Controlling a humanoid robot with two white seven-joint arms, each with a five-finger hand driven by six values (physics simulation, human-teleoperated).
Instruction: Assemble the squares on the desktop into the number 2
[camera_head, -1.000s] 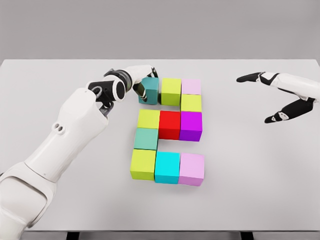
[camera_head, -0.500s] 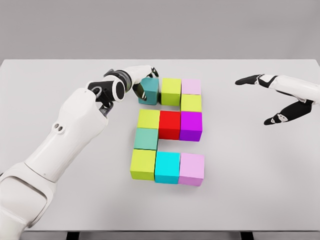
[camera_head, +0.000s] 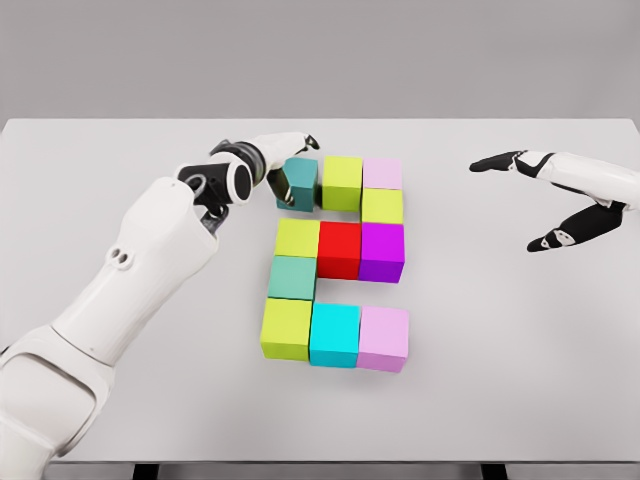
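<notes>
Left hand (camera_head: 285, 160) at the top-left corner of the block figure, fingers wrapped around the dark teal block (camera_head: 300, 181): thumb side on its left face, fingertips over its far edge. Block sits on the table (camera_head: 500, 340), slightly turned, its right face touching or just beside the top lime block (camera_head: 342, 181); contact not resolvable.

Layout of blocks, far to near:
- Top row: dark teal, lime, pale pink block (camera_head: 382, 173).
- Below the pale pink one: a yellow-green block (camera_head: 382, 206), right column.
- Middle row: yellow block (camera_head: 297, 238), red block (camera_head: 339, 249), purple block (camera_head: 382, 251), all side by side and touching.
- Below the yellow one: a sea-green block (camera_head: 292, 277), left column.
- Bottom row: lime-green block (camera_head: 286, 328), cyan block (camera_head: 334, 334), lilac block (camera_head: 383, 338), touching.

Together they read as a 2.

Right hand (camera_head: 560, 200) held above the table at the right, well apart from the blocks, fingers spread and holding nothing: one dark-tipped finger points left, another lower and toward the table. Right arm enters from the right edge.
</notes>
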